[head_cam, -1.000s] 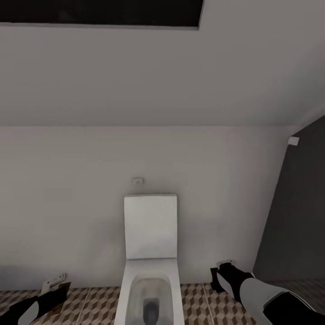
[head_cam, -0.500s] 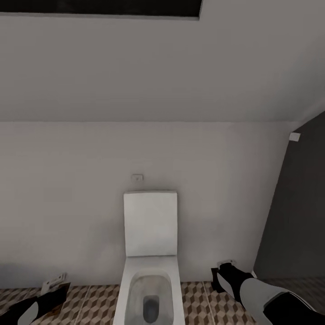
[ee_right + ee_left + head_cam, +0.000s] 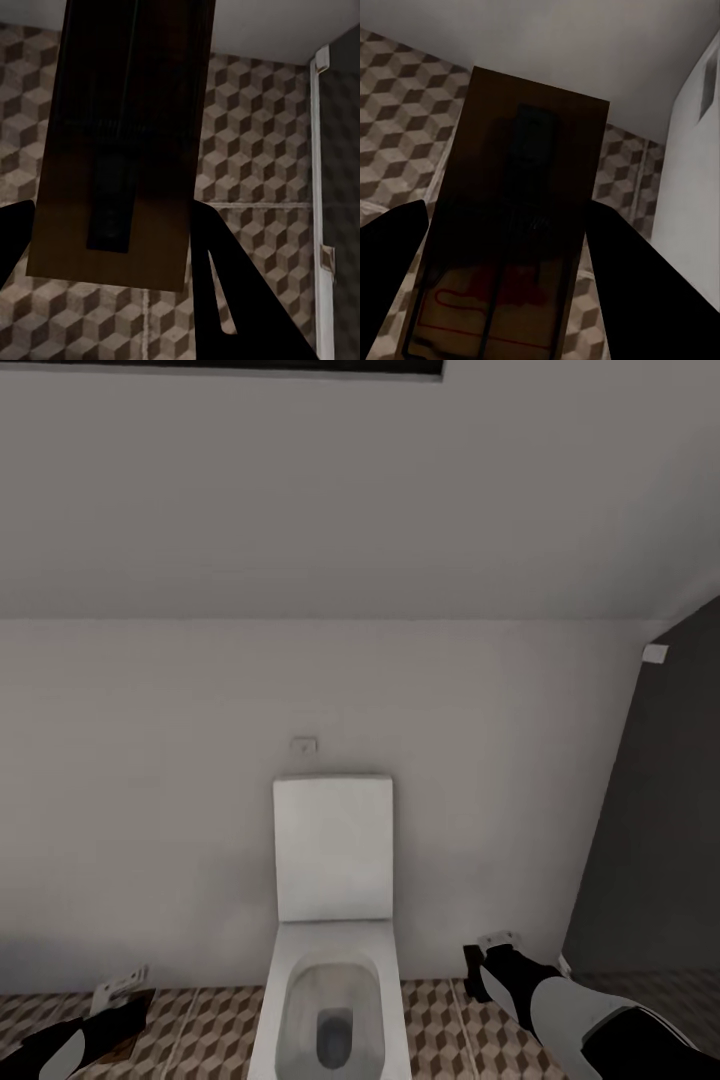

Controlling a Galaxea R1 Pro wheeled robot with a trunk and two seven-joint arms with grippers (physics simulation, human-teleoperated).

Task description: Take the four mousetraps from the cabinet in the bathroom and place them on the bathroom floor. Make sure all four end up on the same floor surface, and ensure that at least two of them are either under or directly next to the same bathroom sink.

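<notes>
My left gripper [image 3: 110,1015] is low at the left, shut on a mousetrap [image 3: 517,225], a flat brown wooden board with dark wire parts. This mousetrap sits between the dark fingers [image 3: 390,255] above the bathroom floor [image 3: 405,97]. Low at the right, my right gripper [image 3: 485,970] is shut on a second mousetrap [image 3: 124,135], also held over the cube-patterned bathroom floor [image 3: 255,150]. The cabinet and the bathroom sink are out of view.
A white toilet [image 3: 330,960] with its lid up stands straight ahead against the pale wall [image 3: 150,810], between my two arms. A dark grey wall [image 3: 660,840] rises at the right. Patterned floor [image 3: 440,1020] lies either side of the toilet.
The whole head picture has slid up a little, so the camera has moved. Both grippers keep their mousetraps and hold about the same places.
</notes>
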